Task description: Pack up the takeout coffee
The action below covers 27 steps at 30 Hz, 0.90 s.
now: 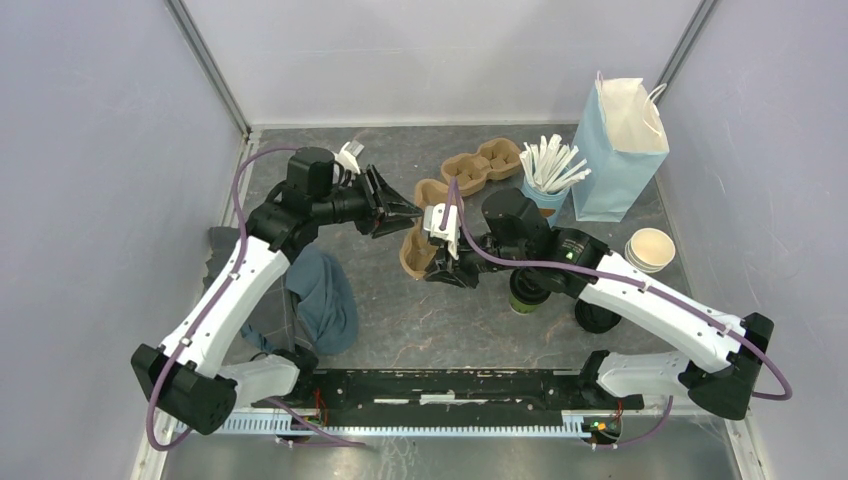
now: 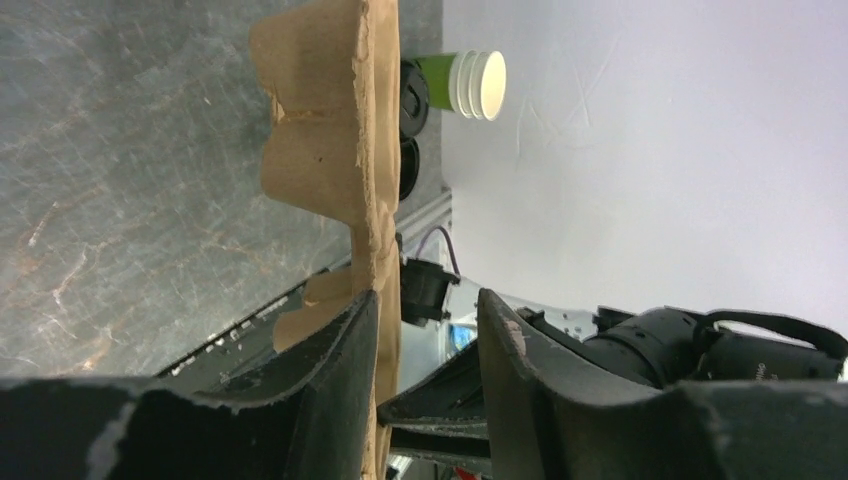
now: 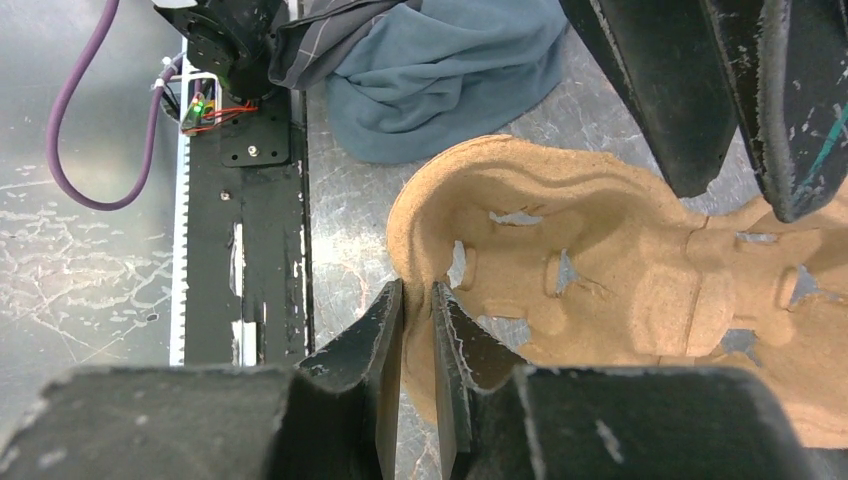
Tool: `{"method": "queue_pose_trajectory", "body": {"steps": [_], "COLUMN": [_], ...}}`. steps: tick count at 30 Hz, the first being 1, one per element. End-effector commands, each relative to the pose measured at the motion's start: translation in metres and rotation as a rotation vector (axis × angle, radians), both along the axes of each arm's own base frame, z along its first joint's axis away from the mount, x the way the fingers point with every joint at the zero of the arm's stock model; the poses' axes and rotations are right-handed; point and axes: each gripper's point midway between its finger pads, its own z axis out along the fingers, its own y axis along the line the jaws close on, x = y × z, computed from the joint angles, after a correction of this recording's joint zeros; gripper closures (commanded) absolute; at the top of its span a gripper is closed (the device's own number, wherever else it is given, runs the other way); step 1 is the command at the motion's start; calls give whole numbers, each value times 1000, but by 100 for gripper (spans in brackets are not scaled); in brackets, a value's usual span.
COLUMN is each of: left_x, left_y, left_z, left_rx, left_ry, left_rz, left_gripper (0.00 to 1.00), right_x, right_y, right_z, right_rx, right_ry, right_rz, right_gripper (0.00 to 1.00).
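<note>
At the middle of the surface (image 1: 430, 325), work on a pulp carrier (image 3: 600, 270) rather than on the drink itself. Right claw (image 3: 418, 300) pinched together on the carrier's rounded end rim. Left claw (image 2: 428, 300) spread apart, straddling the opposite rim without biting it.

Just in front of the right forearm, standing upright and apart from both claws and from the carrier: the takeout coffee (image 1: 527, 293), dark green, half hidden under the arm, lid hard to make out from above. Farther back, the blue bag (image 1: 615, 150), upright and gaping. Near it, a light-blue cup of white sticks (image 1: 548, 175) and a lidless green cup (image 1: 650, 250). Toward the rear, a second carrier (image 1: 482, 165). Beside the left arm, a heaped blue-grey cloth (image 1: 325, 300).

Probably the tray-readying step, before any cup goes in. Coffee not yet seated, bag not yet filled. Next, most likely: settle the carrier flat, free one arm, fetch the cup. Calls for a level, upright lift and only a gentle squeeze on the paper wall.
</note>
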Motion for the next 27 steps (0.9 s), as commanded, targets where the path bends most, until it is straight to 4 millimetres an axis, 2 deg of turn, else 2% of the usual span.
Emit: {"method": "queue_pose_trajectory", "body": {"steps": [1,6,10,14,22,24,27], "left_x": [6,15,28,35,40,41,42], "left_y": [9,15,17,12,10,14,23], "left_z": [14,3,7,7,-8,-8,-11], "left_rx": [79,123,131,128,155,170,204], "left_ry": [-104,-71,-85,-81,-56,-59,-53], "left_rz": [46,109,166,153,150,170,219], "left_gripper": [53,54,59,60,61,60,54], "right_x": [2,2,3,3,3,3,2], "right_y": [0,2,2,4,5,5,5], "right_z": [8,6,6,5,4,2,1], "right_rx": [19,3,-6,-11,-16,-21,-24], "right_ry": [-29,-29,-34,-32,-36,-35,-36], "right_rz": [-18,-14,-9,-4,4,5,8], "right_gripper": [79,80,80,80,80,80,80]}}
